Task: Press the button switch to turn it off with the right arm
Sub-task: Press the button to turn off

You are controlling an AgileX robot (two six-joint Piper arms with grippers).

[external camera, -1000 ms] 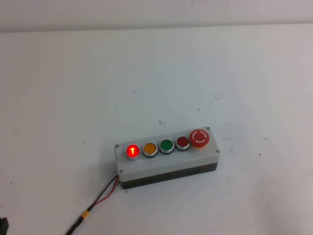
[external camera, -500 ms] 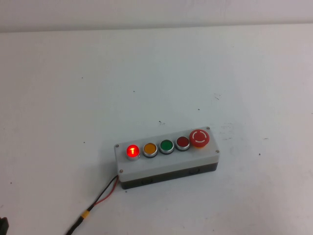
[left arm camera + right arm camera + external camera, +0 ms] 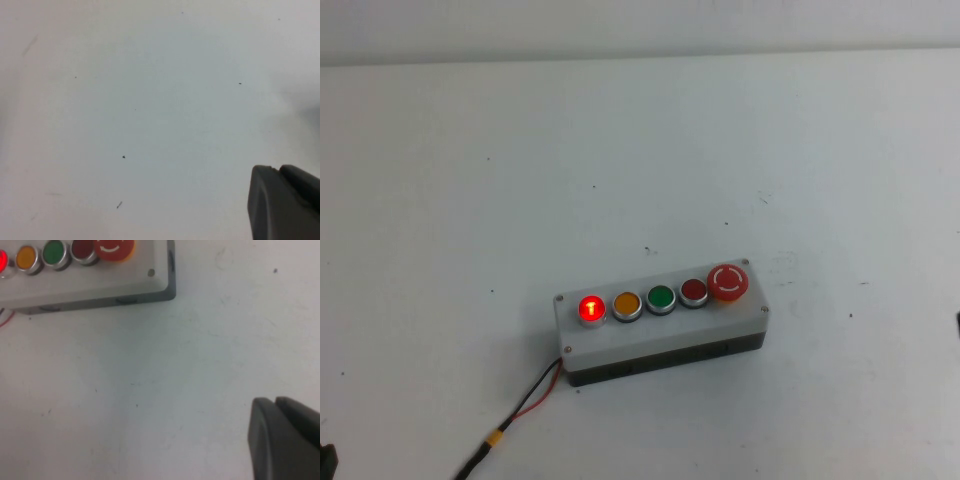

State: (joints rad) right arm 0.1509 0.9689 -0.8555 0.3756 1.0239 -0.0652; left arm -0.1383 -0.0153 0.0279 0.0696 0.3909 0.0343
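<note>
Glowing red button switch on grey box, right end effector over the tabletop near the box, left end effector over bare tabletop, both are together

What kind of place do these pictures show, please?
Probably a robot test bench, not a home. A plain white table carries only a grey box of five pushbuttons, its end button switch lit red. The left gripper and right gripper hover over the table.
</note>
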